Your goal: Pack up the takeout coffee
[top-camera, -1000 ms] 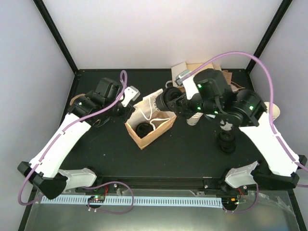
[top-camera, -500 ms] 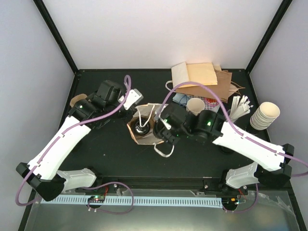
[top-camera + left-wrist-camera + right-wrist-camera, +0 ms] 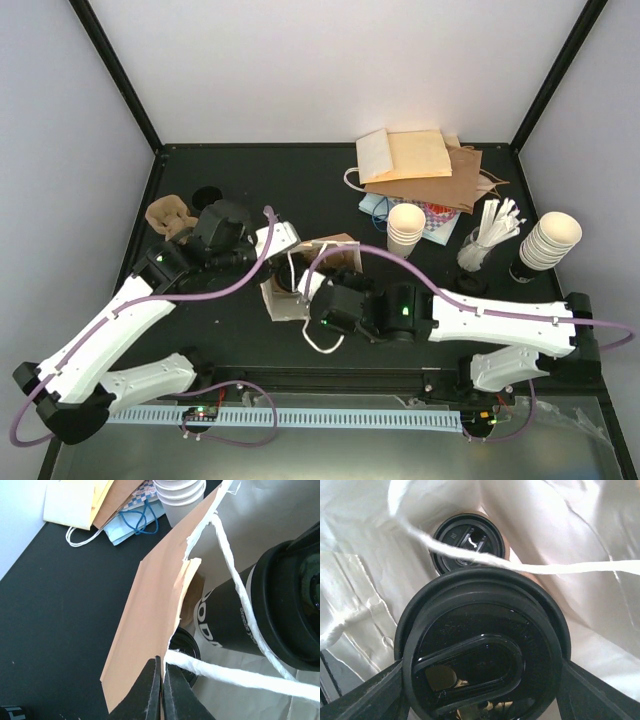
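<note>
Mostly inside bag (image 3: 145, 630): takeout coffee (image 3: 482, 650)

White block letters run up the dark side of the takeout coffee (image 3: 222, 630) in the left wrist view; only a cut-off fragment shows, roughly "ODD", the rest hidden behind the brown paper bag (image 3: 145, 630). Embossed marks on the second black lid (image 3: 455, 536) are too small to read

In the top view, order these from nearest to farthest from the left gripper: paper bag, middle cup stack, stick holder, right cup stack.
1. paper bag, pinched in the left gripper
2. middle cup stack, to its right
3. stick holder, farther right
4. right cup stack, near the right edge
</note>
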### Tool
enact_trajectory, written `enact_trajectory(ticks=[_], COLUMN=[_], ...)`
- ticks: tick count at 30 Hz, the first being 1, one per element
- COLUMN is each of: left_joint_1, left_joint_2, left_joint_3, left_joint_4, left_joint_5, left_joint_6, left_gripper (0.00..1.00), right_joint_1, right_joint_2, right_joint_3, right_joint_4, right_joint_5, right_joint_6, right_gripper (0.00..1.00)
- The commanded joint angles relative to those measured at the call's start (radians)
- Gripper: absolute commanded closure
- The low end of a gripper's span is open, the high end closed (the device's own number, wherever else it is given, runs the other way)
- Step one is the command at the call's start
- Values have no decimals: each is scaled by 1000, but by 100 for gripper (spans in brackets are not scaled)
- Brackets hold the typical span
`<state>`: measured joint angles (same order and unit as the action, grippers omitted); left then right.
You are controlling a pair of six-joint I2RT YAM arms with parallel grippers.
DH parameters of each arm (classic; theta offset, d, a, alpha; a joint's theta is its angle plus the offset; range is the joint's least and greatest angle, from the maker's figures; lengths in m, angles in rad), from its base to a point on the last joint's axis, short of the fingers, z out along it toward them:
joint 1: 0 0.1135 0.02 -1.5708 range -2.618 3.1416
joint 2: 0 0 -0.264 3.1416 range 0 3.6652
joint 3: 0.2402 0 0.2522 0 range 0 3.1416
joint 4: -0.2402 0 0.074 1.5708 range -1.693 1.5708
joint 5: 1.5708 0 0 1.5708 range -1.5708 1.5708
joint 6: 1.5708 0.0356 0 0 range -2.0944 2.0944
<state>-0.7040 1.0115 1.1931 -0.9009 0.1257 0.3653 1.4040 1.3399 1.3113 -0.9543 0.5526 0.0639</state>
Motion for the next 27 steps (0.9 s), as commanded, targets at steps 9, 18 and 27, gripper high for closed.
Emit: enact_trajectory(ticks=[9, 18, 27], left_joint_1=[-42, -76, -90], left_joint_2=[-93, -129, -126], left_joint_3=[-70, -98, -94], left_joint_4=[80, 101, 113], left_joint_5=[46, 58, 60], left_joint_6=[87, 92, 76], left_gripper=[99, 98, 98], right_joint_1=[59, 59, 58], right_joint_2=[-100, -116, -82], right_joint_3=[-181, -164, -188], right_joint_4=[196, 120, 38], right_joint_5=[58, -10, 52], right_joint_6=[-416, -660, -679], right_gripper=[21, 22, 24])
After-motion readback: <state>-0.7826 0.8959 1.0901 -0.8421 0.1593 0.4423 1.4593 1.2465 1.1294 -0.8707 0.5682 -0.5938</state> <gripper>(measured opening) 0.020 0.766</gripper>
